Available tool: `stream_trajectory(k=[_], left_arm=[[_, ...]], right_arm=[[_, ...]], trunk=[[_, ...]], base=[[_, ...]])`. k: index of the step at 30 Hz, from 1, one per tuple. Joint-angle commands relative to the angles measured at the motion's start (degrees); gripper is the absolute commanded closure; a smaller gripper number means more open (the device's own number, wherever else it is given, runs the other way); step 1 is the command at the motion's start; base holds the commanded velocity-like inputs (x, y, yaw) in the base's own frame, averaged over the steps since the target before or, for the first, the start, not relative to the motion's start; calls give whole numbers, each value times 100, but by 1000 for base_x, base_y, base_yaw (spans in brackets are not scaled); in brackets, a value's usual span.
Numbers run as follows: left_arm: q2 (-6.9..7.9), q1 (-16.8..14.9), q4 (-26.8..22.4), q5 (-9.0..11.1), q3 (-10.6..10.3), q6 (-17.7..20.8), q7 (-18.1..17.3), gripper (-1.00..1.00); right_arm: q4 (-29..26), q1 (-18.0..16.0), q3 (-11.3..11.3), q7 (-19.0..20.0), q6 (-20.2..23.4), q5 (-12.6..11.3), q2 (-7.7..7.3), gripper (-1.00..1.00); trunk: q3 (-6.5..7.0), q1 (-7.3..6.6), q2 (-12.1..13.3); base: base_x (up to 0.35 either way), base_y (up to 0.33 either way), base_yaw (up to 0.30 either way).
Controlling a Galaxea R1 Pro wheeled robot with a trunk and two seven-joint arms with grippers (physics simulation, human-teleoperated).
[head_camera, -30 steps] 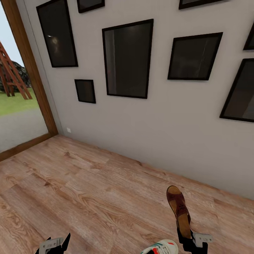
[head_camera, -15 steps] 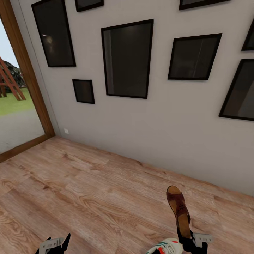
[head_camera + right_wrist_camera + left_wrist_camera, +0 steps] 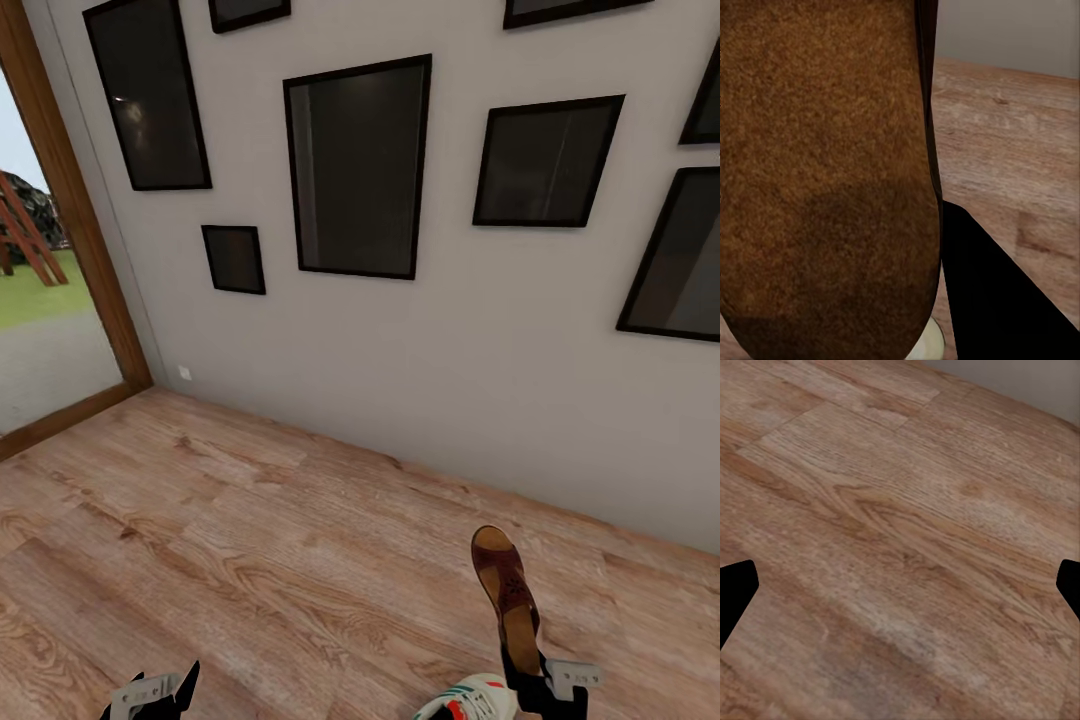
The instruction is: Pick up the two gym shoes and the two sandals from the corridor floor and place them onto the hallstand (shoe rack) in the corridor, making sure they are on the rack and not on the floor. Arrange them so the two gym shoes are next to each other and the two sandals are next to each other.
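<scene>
Sandal (image 3: 507, 592) dark brown, tan-soled, clamped in right gripper (image 3: 540, 680).

A sandal (image 3: 507, 597) juts forward from the right pincer (image 3: 540, 680), with a gym shoe (image 3: 470, 700) just to its left.

A broad stretch of bare floor (image 3: 250, 540) is left free ahead and to the left, up to the wall (image 3: 430, 360). On the right, a sandal (image 3: 508, 595) is held in the right hand (image 3: 545, 685), with a gym shoe (image 3: 470, 700) just beside it.
</scene>
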Motion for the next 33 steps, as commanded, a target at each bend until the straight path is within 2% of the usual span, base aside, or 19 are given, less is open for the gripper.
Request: stream_trajectory(k=[1, 23, 33], left_arm=[[-8, -8, -3, -60, 44, -32, -35, -100], [-8, -8, -3, -60, 41, -32, -35, -100], [-10, -8, -3, -60, 41, -32, -35, -100]], right_arm=[[2, -3, 37, 50, -11, -81, 1, 100], [-21, -3, 3, 24, -17, -93, 22, 100], [-10, -3, 18, 38, -16, -82, 5, 100]], trunk=[[-5, -1, -2], [-6, -1, -2], [-13, -1, -2]], base=[[0, 0, -5], [1, 0, -38], [116, 94, -1]])
